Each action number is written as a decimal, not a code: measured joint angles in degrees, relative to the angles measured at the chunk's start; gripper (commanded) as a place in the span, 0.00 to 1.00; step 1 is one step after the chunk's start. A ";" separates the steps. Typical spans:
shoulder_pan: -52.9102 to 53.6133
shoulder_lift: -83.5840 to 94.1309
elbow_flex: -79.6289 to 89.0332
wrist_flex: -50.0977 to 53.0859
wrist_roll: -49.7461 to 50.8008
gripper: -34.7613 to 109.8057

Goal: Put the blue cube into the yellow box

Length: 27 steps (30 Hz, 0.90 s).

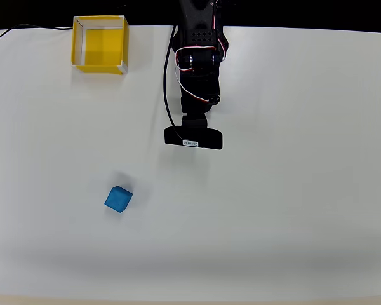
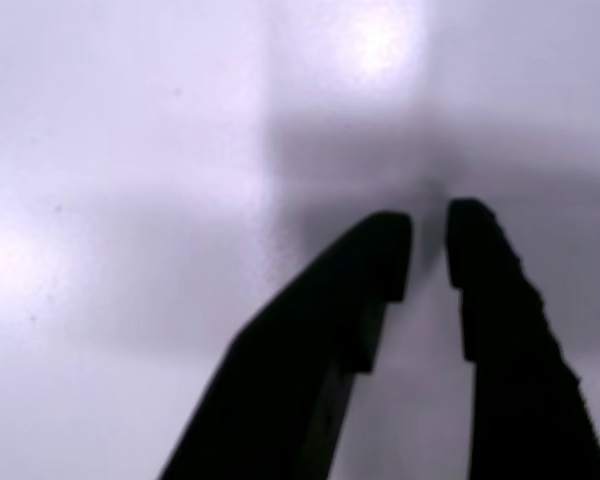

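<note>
While yellow box [image 1: 100, 43] sits empty, blue cube [image 1: 118, 199] on table [image 1: 292, 210]; hand [image 2: 428, 235] nearly clenched, grasping nothing.

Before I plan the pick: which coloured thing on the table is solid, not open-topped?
The blue cube, the small solid block lying alone low on the table in the overhead view. The yellow box, far larger, is open-topped at the top edge.

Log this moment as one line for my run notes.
blue cube: on table, untouched | yellow box: empty | gripper: nearly shut, holding nothing
</note>
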 measured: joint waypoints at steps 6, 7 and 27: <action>-1.93 0.00 0.00 0.00 -0.70 0.24; -1.93 0.00 0.00 0.00 -0.70 0.24; 1.32 -16.61 -8.61 -13.80 3.52 0.34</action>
